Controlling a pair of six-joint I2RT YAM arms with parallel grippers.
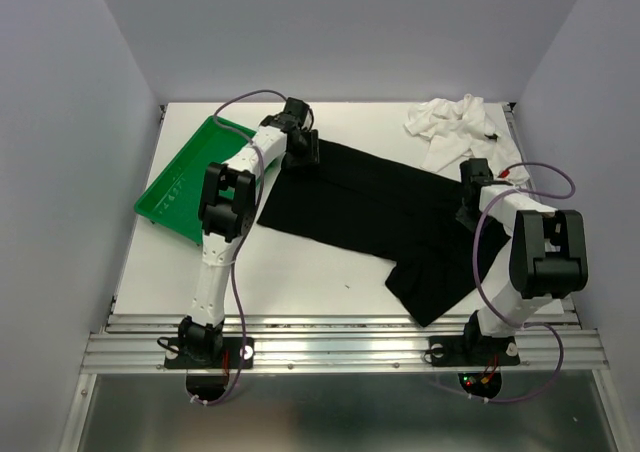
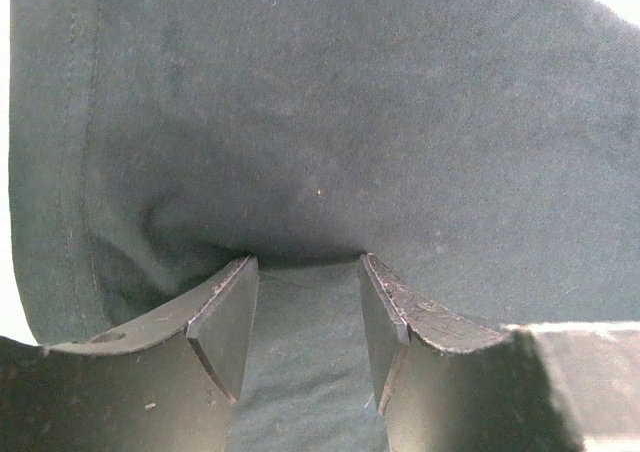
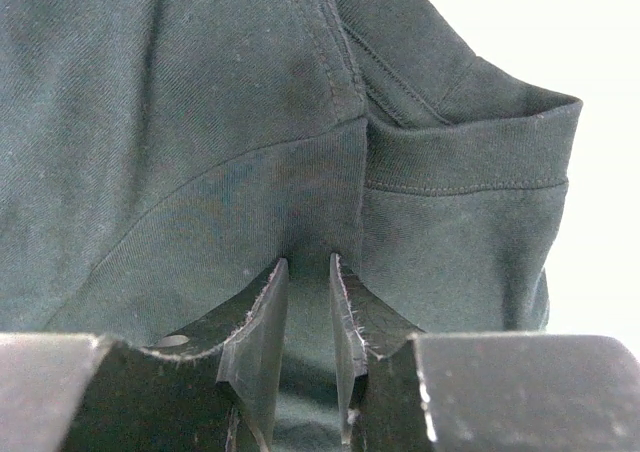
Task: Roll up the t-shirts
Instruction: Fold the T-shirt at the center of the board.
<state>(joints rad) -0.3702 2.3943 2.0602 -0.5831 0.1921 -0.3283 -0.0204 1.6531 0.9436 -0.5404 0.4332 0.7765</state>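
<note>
Currently, black t-shirt [image 1: 370,207] lies spread on a slant across the table [image 1: 300,282], far left to near right. Left gripper [image 1: 303,154] is down on its far-left end, just beside the green tray [image 1: 180,187] at the table's left side. Its fingers [image 2: 225,312] stand moderately apart with cloth in the gap; gripped or not, cannot tell. Right gripper [image 1: 470,207] is down on the shirt's right edge, its fingers [image 3: 260,322] narrow with black cloth between them; pinch unclear. White t-shirt [image 1: 450,127] lies crumpled in the far right corner, close behind the right gripper. Purple cable [image 1: 545,172] loops over the right arm.
</note>
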